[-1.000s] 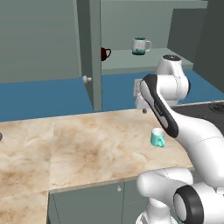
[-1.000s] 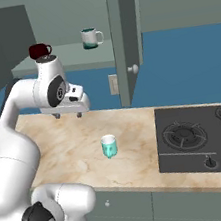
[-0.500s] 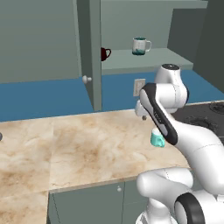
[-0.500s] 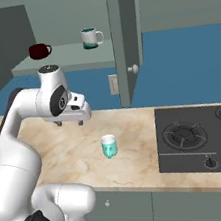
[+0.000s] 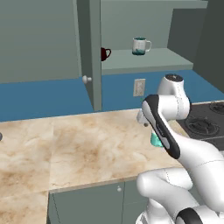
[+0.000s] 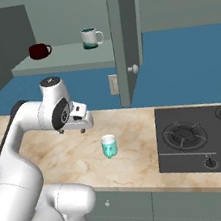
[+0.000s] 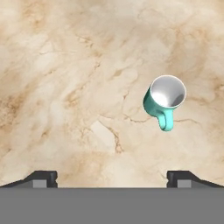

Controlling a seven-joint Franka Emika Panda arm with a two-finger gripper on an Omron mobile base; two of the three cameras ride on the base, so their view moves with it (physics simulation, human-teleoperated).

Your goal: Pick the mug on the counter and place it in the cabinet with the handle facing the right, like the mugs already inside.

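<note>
gripper [image 7: 112, 177] spread wide, pointing down above counter [image 7: 65, 87], mug [image 7: 164, 100] upright nearby

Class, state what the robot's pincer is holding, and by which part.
Nothing. The open pincer hovers above the counter; the mug stands apart, ungripped.

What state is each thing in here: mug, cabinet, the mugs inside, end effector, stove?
mug: upright on the counter, empty, not held.
end effector: open, above the counter, apart from the mug.
cabinet: door open.
white mug with teal band: upright on the shelf, handle to the right.
dark red mug: upright on the shelf, handle to the right.
stove: no pans on it.
</note>
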